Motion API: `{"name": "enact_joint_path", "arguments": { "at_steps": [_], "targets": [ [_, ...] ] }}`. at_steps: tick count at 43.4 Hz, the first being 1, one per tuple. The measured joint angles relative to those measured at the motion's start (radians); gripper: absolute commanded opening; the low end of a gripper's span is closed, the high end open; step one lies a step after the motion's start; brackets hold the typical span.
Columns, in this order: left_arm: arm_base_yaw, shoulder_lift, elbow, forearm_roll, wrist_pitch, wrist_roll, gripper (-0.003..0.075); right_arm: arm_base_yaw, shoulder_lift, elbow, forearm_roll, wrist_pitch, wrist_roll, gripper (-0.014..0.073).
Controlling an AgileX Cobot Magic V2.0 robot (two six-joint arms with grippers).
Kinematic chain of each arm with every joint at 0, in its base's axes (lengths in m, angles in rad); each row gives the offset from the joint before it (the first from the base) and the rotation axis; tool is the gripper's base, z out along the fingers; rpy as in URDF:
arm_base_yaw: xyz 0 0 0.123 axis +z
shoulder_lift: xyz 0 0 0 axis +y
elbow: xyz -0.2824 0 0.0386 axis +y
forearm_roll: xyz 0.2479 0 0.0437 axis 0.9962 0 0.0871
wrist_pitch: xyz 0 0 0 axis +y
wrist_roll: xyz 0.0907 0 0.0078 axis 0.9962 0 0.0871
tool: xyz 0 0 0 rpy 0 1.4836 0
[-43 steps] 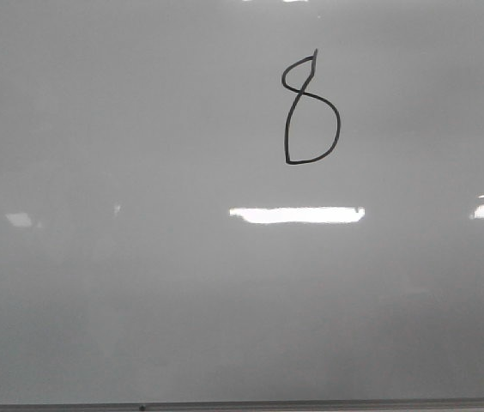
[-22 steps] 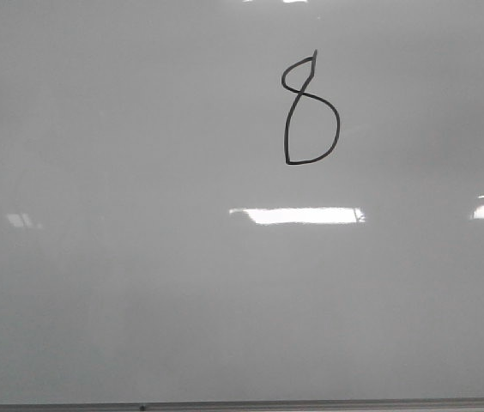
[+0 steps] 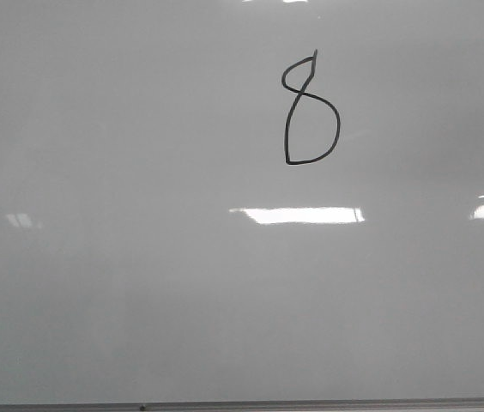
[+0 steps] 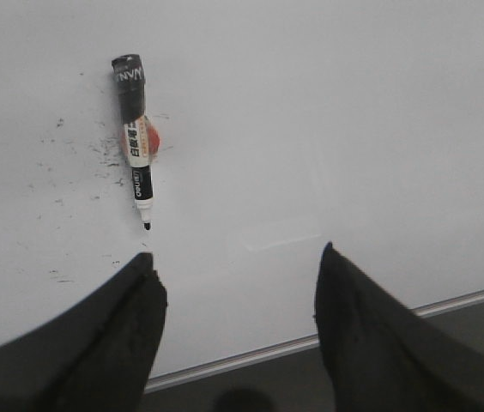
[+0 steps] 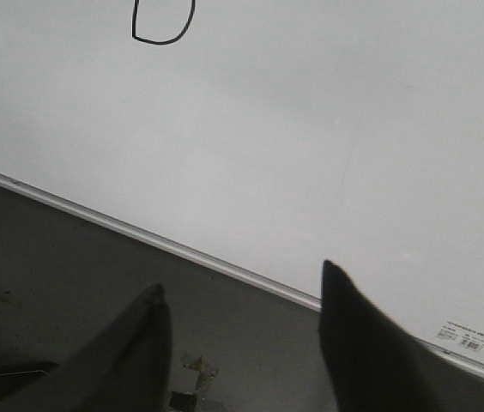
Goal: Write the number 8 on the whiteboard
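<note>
The number 8 [image 3: 311,112] is drawn in thin black line on the whiteboard [image 3: 139,283], in the upper middle of the front view. Its lower loop [image 5: 163,24] shows in the right wrist view. A black and white marker [image 4: 135,137] lies uncapped on the whiteboard [image 4: 328,129] in the left wrist view. My left gripper [image 4: 235,253] is open and empty, above the board's edge, a short way from the marker's tip. My right gripper [image 5: 240,279] is open and empty, over the board's metal edge strip [image 5: 139,232]. Neither gripper shows in the front view.
Bright light reflections [image 3: 298,215] lie across the board. Small black marks [image 4: 79,163] and an orange-red object [image 4: 151,140] sit beside the marker. A dark grey table [image 5: 70,275] lies beyond the board's edge, with bits of debris [image 5: 195,378] on it.
The 8 and the board have not moved. Only the glare patches on the board have shifted slightly.
</note>
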Motion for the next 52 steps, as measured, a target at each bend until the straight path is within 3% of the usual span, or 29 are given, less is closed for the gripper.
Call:
{"name": "enact_joint_path", "arguments": {
  "at_steps": [7, 13, 17, 52],
  "targets": [
    [0.0, 0.0, 0.018, 0.0, 0.0, 0.0, 0.02, 0.0, 0.0, 0.0, 0.0, 0.0, 0.0, 0.0022],
    [0.0, 0.002, 0.018, 0.0, -0.006, -0.005, 0.0059, 0.0, 0.0, 0.0, 0.0, 0.0, 0.002, -0.0113],
    [0.0, 0.002, 0.018, 0.0, -0.011, -0.028, -0.002, 0.0, 0.0, 0.0, 0.0, 0.0, 0.004, -0.0108],
    [0.0, 0.002, 0.018, 0.003, -0.047, -0.053, -0.0021, 0.0, 0.0, 0.0, 0.0, 0.006, 0.006, -0.0108]
  ]
}}
